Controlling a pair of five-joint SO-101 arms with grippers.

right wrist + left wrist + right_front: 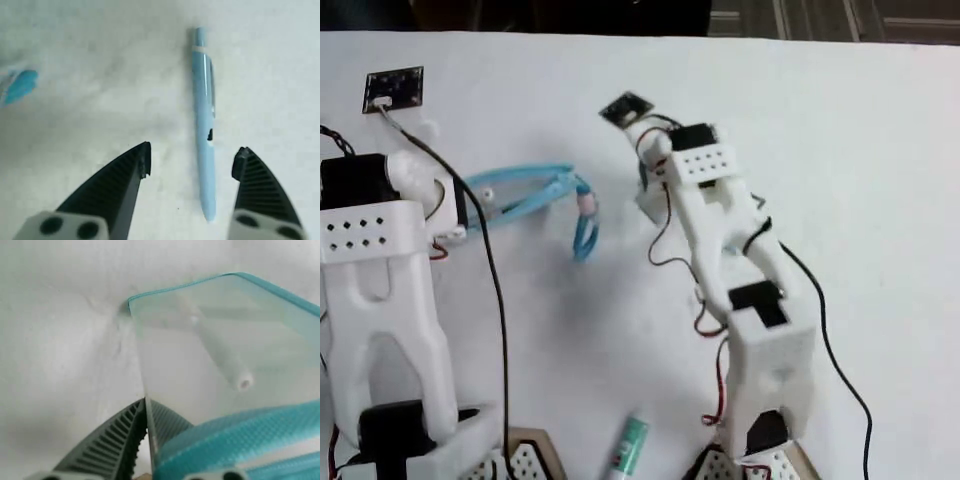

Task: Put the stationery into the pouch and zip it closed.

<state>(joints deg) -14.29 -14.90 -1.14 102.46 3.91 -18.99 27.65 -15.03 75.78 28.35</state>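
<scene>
Left gripper (pixel 146 409): its fingers are pressed together, pinching one edge of the clear plastic pouch (pixel 525 195) edged in teal zip tape, which sits towards the left of the white surface (pixel 840 150).
Right gripper (pixel 194 151): its fingers are spread wide above the slim light-blue pen (pixel 205 125), which lies flat on the surface between them and closer to one finger than the other.
Already inside: a white cylindrical stick (pixel 220 355) shows through the pouch's clear wall.
Not yet in: the pen, and a green-and-white tube (pixel 628 447) lying near the arm bases, well apart from the pouch.
Risk at the pen: the barrel is off-centre, so one finger would likely touch first and roll or skid the smooth round body aside. A grip near one end could let it swing.
Risk at the pouch: thin film held by a single edge may slide out of the pinch, or the mouth may sag shut, so the pen tip catches on the teal trim.
Risk inside: tilting the pouch could let the white stick slide back out.
Risk between arms: the two grippers work near each other, and loose cables could snag.
</scene>
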